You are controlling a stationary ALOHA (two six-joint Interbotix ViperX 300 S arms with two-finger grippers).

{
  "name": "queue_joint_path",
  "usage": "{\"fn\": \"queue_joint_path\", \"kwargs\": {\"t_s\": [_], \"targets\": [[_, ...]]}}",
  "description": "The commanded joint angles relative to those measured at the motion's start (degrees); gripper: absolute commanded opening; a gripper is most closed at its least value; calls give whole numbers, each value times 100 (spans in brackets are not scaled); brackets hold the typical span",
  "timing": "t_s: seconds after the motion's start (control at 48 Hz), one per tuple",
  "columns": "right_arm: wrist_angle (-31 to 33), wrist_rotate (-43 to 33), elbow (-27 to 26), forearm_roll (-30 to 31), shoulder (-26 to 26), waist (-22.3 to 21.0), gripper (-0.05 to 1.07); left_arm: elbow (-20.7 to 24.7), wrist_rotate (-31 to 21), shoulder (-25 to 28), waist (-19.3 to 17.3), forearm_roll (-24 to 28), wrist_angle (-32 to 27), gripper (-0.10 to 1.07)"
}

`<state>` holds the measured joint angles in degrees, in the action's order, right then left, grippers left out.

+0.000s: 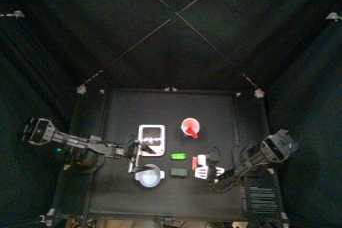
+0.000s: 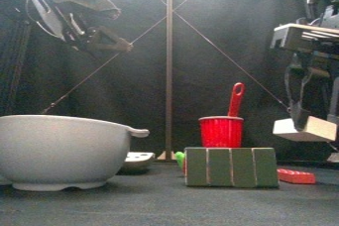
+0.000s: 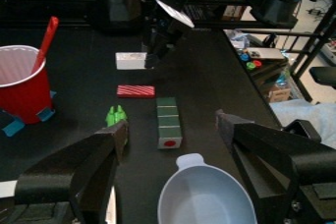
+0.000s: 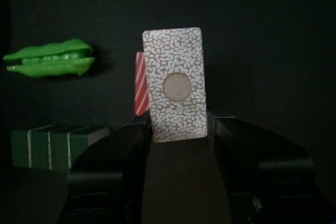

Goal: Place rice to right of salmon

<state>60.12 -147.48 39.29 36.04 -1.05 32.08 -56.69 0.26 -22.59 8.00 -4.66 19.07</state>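
Right gripper (image 4: 175, 130) has its jaws clamped on the rice (image 4: 175, 81), a white speckled block with a grey round spot on the face. It's standing upright between the two jaws in the right wrist view. In the front view the rice (image 2: 304, 128) hangs clear of the table (image 2: 159, 205), a bit tilted, over the right part of the table.

The salmon (image 2: 296, 176) lies flat on the table just below it, and slightly toward the middle. It's the small red striped piece, and from the wrist camera you only see a sliver of it (image 4: 138, 88) poking out behind the rice. So rice is in the air and salmon is on the table, not touching.

Other stuff on the table:
- green block (image 2: 232, 167) sits just beside the salmon, on its left
- little green pod (image 4: 50, 59) is further back
- red cup (image 2: 223, 131) with a red spoon in it is behind the block, around mid-table
- big white bowl (image 2: 59, 151) is toward the front left corner

Left gripper (image 3: 171, 149) has its jaws wide apart with nothing between them. It hangs high above the left side of the table (the bowl rim (image 3: 207, 169) shows right under it in its own camera). From the top view the left arm (image 1: 80, 144) comes in over the left edge.
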Motion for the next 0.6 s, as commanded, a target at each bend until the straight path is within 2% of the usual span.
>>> {"fn": "queue_joint_path", "kwargs": {"t_s": [0.0, 0.375, 0.583], "targets": [[-70, -246, 44, 88, -62, 9, 57, 70, 0, -35, -44, 0, 18, 103], [-343, -352, 211, 26, 185, -18, 59, 62, 0, -35, -62, -9, -18, 103], [-536, -352, 229, 44, 316, -26, 68, 53, 0, -35, -62, -9, -26, 103]]}}
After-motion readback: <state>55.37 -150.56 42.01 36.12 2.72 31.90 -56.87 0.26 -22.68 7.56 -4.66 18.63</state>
